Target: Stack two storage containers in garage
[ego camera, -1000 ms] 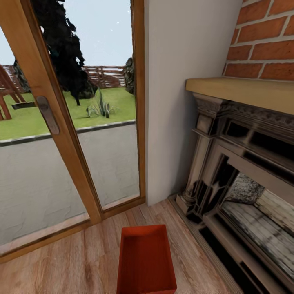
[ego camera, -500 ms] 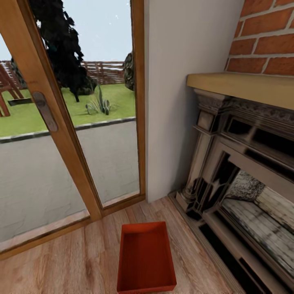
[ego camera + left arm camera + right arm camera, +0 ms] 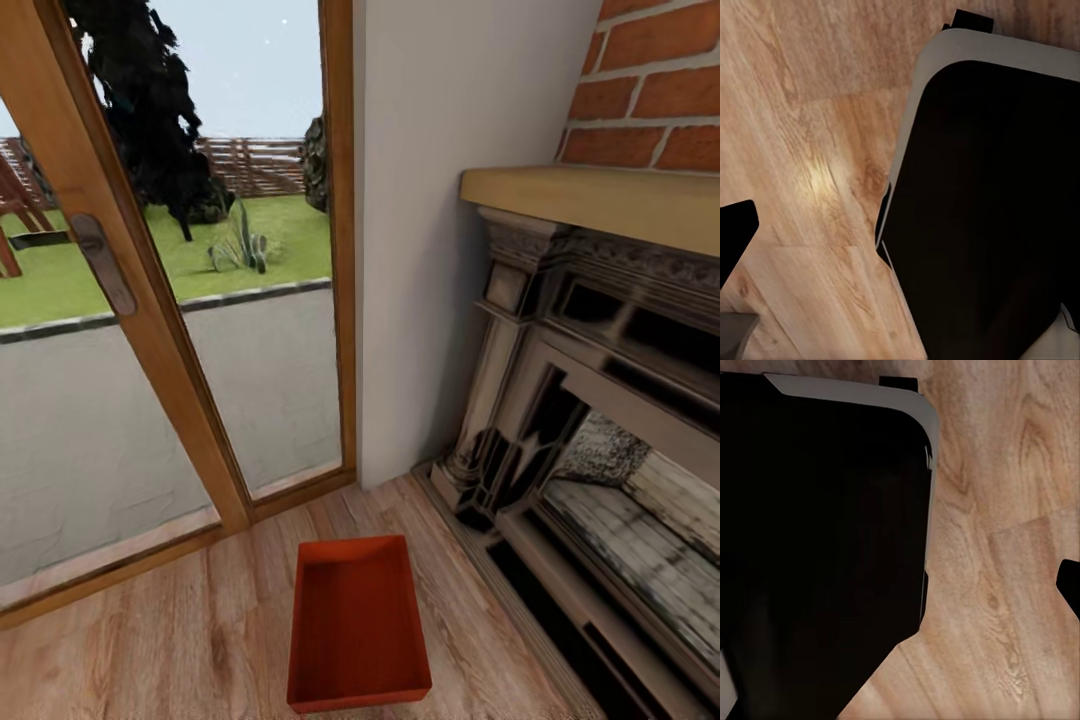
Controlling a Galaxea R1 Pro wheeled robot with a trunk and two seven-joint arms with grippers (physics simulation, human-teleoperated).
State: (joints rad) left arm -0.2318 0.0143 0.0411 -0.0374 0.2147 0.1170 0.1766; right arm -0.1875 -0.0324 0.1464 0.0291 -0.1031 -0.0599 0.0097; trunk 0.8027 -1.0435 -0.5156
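Clearly this is the very start of the job: one container (image 3: 358, 620) sits on the wood floor (image 3: 150, 650) of the living room, open side up and empty, its long side running away from the robot toward the glass door (image 3: 180, 300). It lies near the fireplace (image 3: 600, 420) on the robot's right, apart from the hearth edge, and well short of the door frame. I can see just this one bin from here; where the second one is I cannot say. Neither arm reaches into the head view. The wrist cameras look down at the plank floor beside the robot's own dark, grey-edged body (image 3: 990, 210), so the arms seem to hang low at its sides. A dark sliver of the left hand (image 3: 735, 240) pokes into the left wrist view, and a similar dark tip of the right hand (image 3: 1070, 585) shows in the right wrist view, but I cannot tell whether either is open or closed; nothing orange-red is near them, so I judge both to be empty. The step in hand looks like the approach, lining up on the bin before any grasp. Next, I'd say, the robot needs to close in, bend its trunk down, and bring a hand over one thin wall so the fingers can straddle the rim, then lift it level before turning for the garage.
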